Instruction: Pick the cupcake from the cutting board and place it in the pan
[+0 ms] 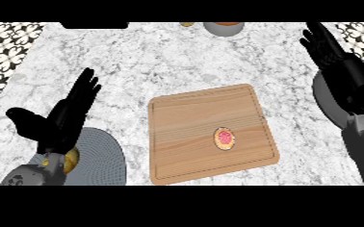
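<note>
Both our hands hang open and hold nothing: left hand (68, 113) over the placemat, right hand (334, 57) beside the cutting board (199, 120) (cupcake (225, 138) untouched on it).

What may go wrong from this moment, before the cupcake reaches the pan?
1. The cupcake is small and low on the board; fingers may push it instead of grasping it.
2. The right hand is far from the cupcake, so its reach is long.
</note>
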{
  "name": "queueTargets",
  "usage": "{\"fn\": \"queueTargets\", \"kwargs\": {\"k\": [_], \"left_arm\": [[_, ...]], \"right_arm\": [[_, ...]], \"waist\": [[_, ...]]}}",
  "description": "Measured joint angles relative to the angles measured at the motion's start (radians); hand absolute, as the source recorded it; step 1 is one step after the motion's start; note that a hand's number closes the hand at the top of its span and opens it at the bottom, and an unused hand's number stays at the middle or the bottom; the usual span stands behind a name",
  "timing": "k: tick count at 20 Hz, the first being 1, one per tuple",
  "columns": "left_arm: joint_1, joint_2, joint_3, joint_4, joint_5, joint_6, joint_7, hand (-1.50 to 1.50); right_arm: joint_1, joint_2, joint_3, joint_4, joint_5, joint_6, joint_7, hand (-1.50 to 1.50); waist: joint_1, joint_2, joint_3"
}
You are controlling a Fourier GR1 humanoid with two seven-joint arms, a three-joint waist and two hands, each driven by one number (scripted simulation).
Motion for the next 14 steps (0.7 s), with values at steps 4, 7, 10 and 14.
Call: {"fn": "queueTargets", "kwargs": {"k": [4,7,10,14], "left_arm": [[-0.022,0.008,0.029,-0.004,-0.030,0.023,0.001,0.00],[-0.030,0.018,0.056,0.004,-0.041,0.040,0.003,0.00],[-0.023,0.014,0.073,0.019,-0.037,0.046,0.006,0.00],[-0.021,0.019,0.103,0.035,-0.024,0.036,0.008,0.00]], "right_arm": [[-0.044,0.056,-0.007,0.016,-0.063,0.054,-0.064,1.50],[-0.057,0.085,0.022,0.024,-0.062,0.088,-0.110,1.50],[0.047,0.068,0.048,-0.036,0.070,0.027,-0.185,1.50],[0.248,0.005,0.053,-0.137,0.177,0.021,-0.304,-1.50]], "waist": [[0.000,0.022,-0.012],[0.000,0.029,-0.016],[-0.021,0.029,-0.018],[-0.037,0.028,-0.019]]}}
